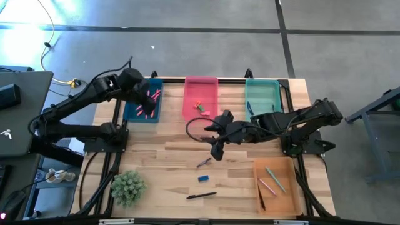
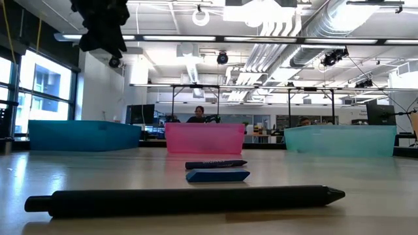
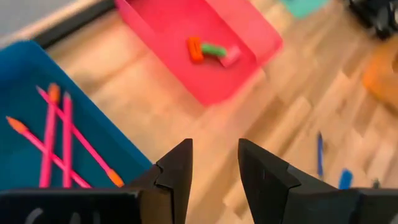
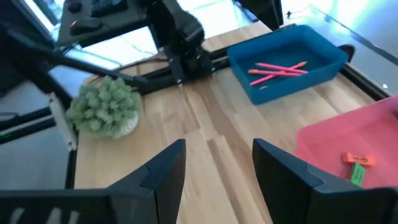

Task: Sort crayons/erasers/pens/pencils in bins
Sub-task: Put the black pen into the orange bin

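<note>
My left gripper (image 1: 151, 110) (image 3: 214, 146) is open and empty above the near right corner of the dark blue bin (image 1: 142, 100), which holds several pink sticks (image 3: 59, 140). My right gripper (image 1: 215, 152) (image 4: 217, 149) is open and empty above the table's middle. Near it a dark blue stick (image 1: 204, 162), a blue eraser (image 1: 203, 179) and a black pen (image 1: 201, 195) lie flat on the wood. The pink bin (image 1: 200, 94) holds orange, green and pink erasers (image 3: 212, 50). The teal bin (image 1: 262, 97) and the orange bin (image 1: 276, 184) hold sticks.
A green potted plant (image 1: 128, 187) stands at the near left. The three far bins stand in a row along the far edge, and the orange bin is at the near right. A black cable (image 1: 194, 131) loops by the right arm. People sit in the room beyond (image 2: 199, 115).
</note>
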Motion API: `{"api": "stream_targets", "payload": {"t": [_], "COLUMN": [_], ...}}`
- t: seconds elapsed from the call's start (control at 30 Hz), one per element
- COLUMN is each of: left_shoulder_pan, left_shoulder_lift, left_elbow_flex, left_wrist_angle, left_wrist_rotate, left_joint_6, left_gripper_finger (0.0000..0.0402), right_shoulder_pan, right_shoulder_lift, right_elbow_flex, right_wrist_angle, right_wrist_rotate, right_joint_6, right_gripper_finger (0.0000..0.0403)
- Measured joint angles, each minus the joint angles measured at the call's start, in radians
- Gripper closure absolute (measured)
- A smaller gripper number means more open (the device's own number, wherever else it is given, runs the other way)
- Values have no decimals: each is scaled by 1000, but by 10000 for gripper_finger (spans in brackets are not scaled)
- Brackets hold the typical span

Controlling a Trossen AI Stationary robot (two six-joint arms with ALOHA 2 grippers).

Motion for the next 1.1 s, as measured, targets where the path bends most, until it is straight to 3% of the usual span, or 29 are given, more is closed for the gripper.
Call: {"api": "stream_targets", "payload": {"t": [0.3, 0.57, 0.8, 1.1], "left_shoulder_pan": [-167, -288, -393, -462], "left_shoulder_lift": [0, 0, 0, 1], "left_elbow_flex": [0, 0, -1, -1], "left_wrist_angle": [-82, -147, -209, -220], "left_wrist_rotate": [-5, -9, -128, -196], "left_joint_6": [-145, -297, -382, -433], "left_gripper_finger": [286, 286, 286, 286], "right_shoulder_pan": [38, 42, 87, 185], "right_shoulder_lift": [1, 99, 215, 313], "right_elbow_flex": [12, 12, 12, 12], "right_wrist_angle": [-55, -120, -165, -153], "right_wrist_rotate": [-17, -194, -273, -270], "right_joint_6": [-2, -2, -41, -114], "right_gripper_finger": [226, 226, 226, 226]}}
